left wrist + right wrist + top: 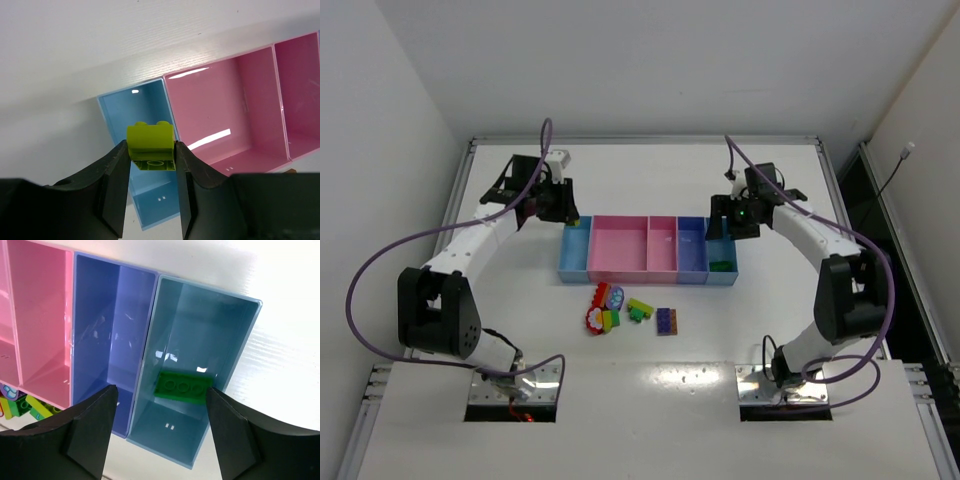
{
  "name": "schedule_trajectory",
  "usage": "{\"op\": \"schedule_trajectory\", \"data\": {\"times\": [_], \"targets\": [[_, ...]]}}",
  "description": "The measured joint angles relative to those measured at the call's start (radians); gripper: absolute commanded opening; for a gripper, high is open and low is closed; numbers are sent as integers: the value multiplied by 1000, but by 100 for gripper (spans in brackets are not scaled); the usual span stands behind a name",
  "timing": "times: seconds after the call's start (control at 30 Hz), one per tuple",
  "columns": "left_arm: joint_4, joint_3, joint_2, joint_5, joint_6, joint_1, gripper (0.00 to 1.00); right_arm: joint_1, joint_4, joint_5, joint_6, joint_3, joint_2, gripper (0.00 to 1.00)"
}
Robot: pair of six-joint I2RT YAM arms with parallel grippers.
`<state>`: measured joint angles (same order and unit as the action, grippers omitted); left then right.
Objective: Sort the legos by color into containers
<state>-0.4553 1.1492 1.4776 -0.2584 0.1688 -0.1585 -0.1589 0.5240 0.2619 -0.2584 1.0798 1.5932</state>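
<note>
Lime lego sits gripped in left pincer, over blue bin.

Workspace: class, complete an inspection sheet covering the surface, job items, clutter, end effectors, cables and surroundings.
Surface: white table.
Job's things: row of bins; green brick lies in the right end bin; loose bricks piled in front of the row.
Clutter: nothing seen.
End effectors: left end effector shut on lime brick near the left end bin; right end effector open above the green brick.
Cables: purple cables loop from both arms.
Surroundings: white walls.
</note>
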Motion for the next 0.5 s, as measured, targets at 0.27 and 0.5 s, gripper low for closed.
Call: {"op": "schedule_trajectory", "data": {"times": [0.27, 0.5], "targets": [[-1, -3, 0, 0, 0, 0, 14, 0, -3, 15, 8, 0, 1, 76], [-1, -8, 0, 0, -3, -1, 52, 0, -8, 27, 16, 0, -30, 76]]}}
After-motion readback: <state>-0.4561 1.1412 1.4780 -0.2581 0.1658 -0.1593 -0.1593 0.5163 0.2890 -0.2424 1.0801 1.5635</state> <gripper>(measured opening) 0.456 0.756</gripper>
